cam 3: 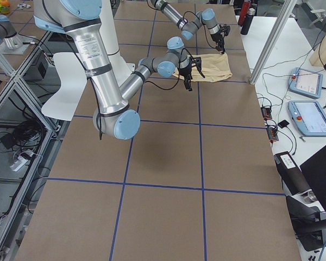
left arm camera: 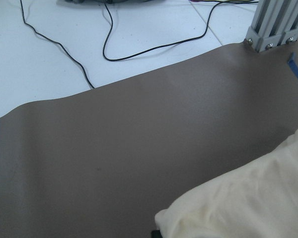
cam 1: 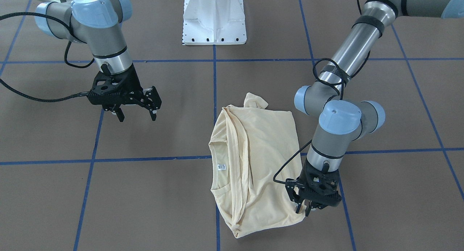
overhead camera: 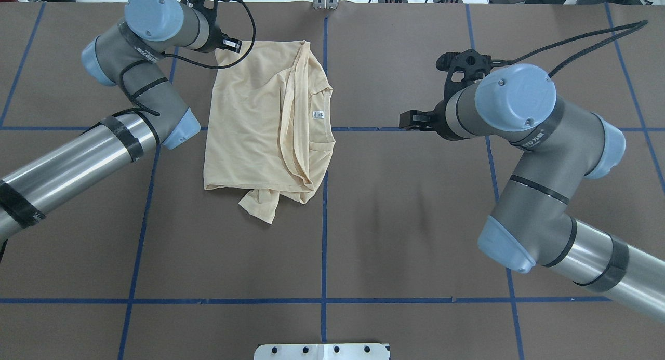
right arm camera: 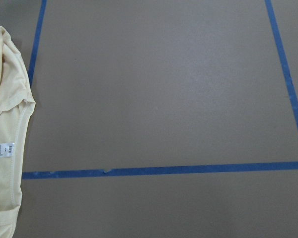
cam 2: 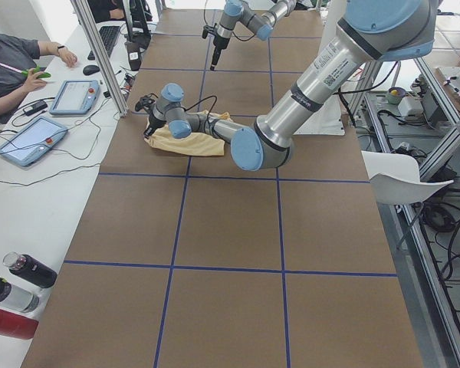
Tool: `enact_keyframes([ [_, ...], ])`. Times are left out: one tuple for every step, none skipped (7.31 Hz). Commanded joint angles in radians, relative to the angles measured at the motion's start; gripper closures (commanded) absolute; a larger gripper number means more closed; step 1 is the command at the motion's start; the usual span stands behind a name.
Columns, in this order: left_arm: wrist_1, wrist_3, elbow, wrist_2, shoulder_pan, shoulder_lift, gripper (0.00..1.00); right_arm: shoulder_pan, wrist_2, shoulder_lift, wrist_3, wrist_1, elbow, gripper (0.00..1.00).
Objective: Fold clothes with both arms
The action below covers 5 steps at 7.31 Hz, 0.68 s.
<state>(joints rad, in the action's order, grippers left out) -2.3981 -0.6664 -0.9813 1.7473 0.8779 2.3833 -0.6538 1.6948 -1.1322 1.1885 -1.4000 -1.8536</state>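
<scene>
The pale yellow T-shirt [cam 1: 264, 160] lies folded into a rough rectangle a little right of centre in the front-facing view. Its neckline and small white neck label [cam 1: 219, 167] are turned toward the frame's left. A bunched sleeve end [cam 1: 255, 100] pokes out past its top edge.

The left gripper [cam 1: 303, 209] is at the shirt's lower right corner, its fingers [cam 1: 298, 206] drawn close together right at the hem. From where I stand I cannot tell whether any cloth is pinched between them. The left wrist view shows only that cream corner at the bottom right, raised off the brown worktop [cam 1: 145, 193].

The right gripper [cam 1: 137, 116] hangs at the left of the frame, well apart from the shirt. Its fingers [cam 1: 120, 117] are spread wide with nothing between them.

A vertical blue tape line [cam 1: 215, 84] runs along the neckline side of the shirt, and a horizontal one [cam 1: 108, 159] passes under its middle. Left of the neckline the worktop is bare brown surface as far as the right gripper. There is bare surface too in the lower right of the frame, past the left arm. The white pedestal [cam 1: 214, 19] stands at top centre, well apart from the shirt. In the left wrist view the worktop's edge shows with a metal post [left arm camera: 275, 25] near the upper right corner.
</scene>
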Motion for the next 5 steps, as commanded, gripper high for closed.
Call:
enact_keyframes([
  [-0.003,0.045,-0.118,0.122,0.041,-0.1,0.0,0.066,-0.068,0.146,0.137,-0.001,0.138,0.0],
  [-0.001,0.045,-0.182,0.126,0.042,-0.146,0.0,0.095,-0.113,0.245,0.222,0.004,0.248,0.01],
  [-0.003,0.042,-0.204,0.124,0.041,-0.16,0.0,0.121,-0.16,0.309,0.296,0.031,0.339,0.06],
  [-0.004,0.033,-0.208,0.124,0.041,-0.161,0.0,0.143,-0.202,0.378,0.346,0.053,0.435,0.14],
  [-0.007,0.033,-0.212,0.124,0.041,-0.17,0.0,0.158,-0.224,0.434,0.376,0.061,0.512,0.18],
])
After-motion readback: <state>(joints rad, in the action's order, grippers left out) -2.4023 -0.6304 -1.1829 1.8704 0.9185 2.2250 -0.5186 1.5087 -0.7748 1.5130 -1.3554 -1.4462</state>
